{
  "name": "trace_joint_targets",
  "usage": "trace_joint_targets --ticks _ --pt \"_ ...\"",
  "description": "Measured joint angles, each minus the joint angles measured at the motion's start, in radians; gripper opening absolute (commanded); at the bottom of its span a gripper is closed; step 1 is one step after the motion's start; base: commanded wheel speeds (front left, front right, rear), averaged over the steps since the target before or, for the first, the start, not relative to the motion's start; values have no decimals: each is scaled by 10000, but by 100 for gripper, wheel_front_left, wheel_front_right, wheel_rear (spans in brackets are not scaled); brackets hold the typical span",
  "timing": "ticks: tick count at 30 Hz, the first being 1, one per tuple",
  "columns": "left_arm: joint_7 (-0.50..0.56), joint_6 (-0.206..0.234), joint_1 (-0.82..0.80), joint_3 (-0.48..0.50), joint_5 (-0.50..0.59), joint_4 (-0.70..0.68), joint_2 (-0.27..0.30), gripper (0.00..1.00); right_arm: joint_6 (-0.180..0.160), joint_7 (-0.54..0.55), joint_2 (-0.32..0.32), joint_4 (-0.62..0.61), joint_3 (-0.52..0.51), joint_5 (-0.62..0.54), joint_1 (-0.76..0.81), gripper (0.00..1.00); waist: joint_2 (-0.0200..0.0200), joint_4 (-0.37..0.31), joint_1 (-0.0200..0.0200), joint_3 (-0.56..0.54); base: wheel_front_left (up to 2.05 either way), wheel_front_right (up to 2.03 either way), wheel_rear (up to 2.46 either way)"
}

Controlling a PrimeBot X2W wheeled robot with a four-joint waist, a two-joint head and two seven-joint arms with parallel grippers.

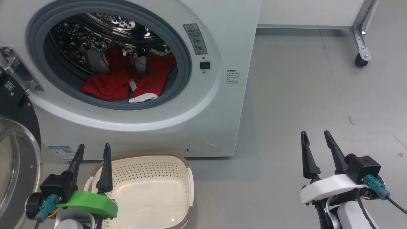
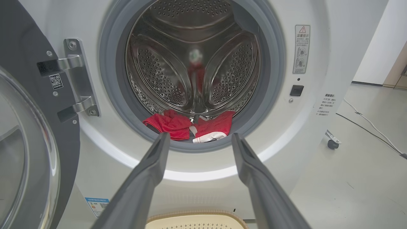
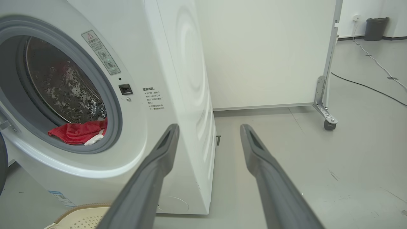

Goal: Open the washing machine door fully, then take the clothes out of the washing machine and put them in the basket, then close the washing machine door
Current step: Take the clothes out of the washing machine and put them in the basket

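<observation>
the washing machine door (image 1: pixel 19 159) stood swung wide to the left, leaving the drum mouth free. the clothes (image 1: pixel 127 81) lay low in the washing machine (image 1: pixel 219 121). the basket (image 1: pixel 149 173) sat on the floor just below, likely for a short drop. left end effector (image 1: pixel 93 146) and right end effector (image 1: pixel 315 133) hung apart, empty.

Just the background bits
Plain grey floor (image 1: pixel 302 95) with a dark scuff (image 1: pixel 350 120). Toward its far edge a white panel (image 3: pixel 264 54) stands on a metal leg (image 1: pixel 361 44) with a small black caster (image 1: pixel 361 60). A dark cable (image 3: pixel 359 83) snakes across the floor, and a grey bin (image 3: pixel 376 28) sits in the far corner.
</observation>
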Motion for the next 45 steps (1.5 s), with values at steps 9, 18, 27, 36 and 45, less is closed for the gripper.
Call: trace_joint_targets --ticks 9,18,27,36,45 --pt "0 2 0 2 25 132 0 100 0 0 6 0 0 0 -3 100 0 12 0 -10 0 0 0" --pt "0 58 0 82 150 150 4 100 0 0 12 -52 142 -2 -29 100 0 -71 -1 192 0 0 0" --pt "130 188 -22 -6 543 -33 357 100 0 0 13 -247 326 102 -131 100 0 -345 -1 815 0 0 0" --pt "587 205 -686 -44 821 -401 711 100 0 0 13 -441 685 272 -360 100 0 -815 -1 1699 0 0 0" --pt "1313 903 -1889 522 1149 -380 1235 100 0 -2 10 -633 941 272 -802 100 0 -1363 0 2775 0 0 0"
